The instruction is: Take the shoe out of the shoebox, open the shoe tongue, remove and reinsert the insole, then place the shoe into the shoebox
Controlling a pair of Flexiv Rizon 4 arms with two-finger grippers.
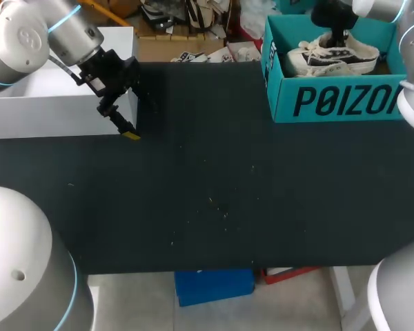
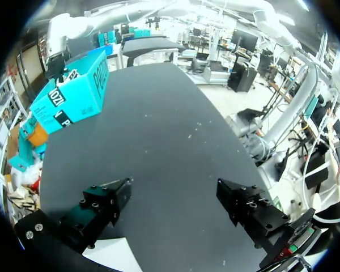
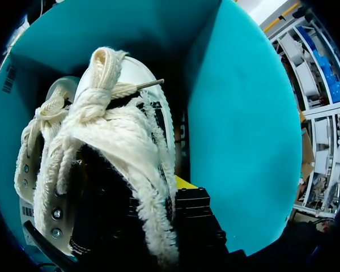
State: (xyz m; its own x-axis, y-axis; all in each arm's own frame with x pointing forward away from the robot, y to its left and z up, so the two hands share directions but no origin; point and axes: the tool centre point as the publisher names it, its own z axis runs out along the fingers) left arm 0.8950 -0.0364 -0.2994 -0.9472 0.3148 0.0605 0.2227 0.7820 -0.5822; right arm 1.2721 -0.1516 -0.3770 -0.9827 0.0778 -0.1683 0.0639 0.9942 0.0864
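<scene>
Your right gripper [image 3: 178,195] is down inside the box [image 1: 331,100], clamped on the shoe [image 1: 334,58]; whether lifting out or setting in, you can't tell. Left gripper [image 2: 178,207] hangs wide over the bench [image 1: 207,200].

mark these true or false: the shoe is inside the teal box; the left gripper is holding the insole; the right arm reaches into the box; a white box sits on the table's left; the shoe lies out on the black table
1. The shoe is inside the teal shoebox. True.
2. The left gripper is holding the insole. False: its fingers are spread apart with nothing between them.
3. The right arm reaches into the shoebox. True: the right gripper is down at the shoe.
4. A white box sits on the table's left. True.
5. The shoe lies out on the black table. False: it is in the shoebox.
</scene>
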